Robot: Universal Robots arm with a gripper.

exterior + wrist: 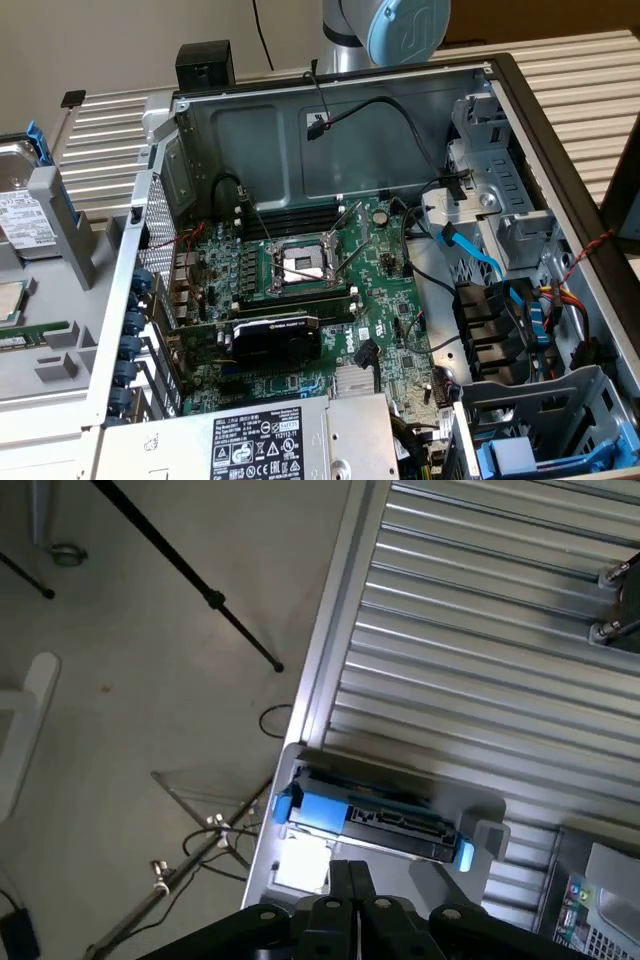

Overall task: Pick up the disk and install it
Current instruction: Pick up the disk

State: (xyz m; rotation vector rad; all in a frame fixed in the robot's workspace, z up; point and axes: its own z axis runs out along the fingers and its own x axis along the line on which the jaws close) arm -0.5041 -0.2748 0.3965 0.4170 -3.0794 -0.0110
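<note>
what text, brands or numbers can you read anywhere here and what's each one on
No text can be read for certain.
Power supply label: black-and-white print and warning signs, too small to read.
Disk label: black print, too small to read.
Black card: short pale marking, blurred.
Motherboard: white markings, too small to read.

Computer case (250, 130) on slatted table (580, 85)

Even bright light; soft shadows inside case (280, 140); sheen on slats (480, 630).
</note>
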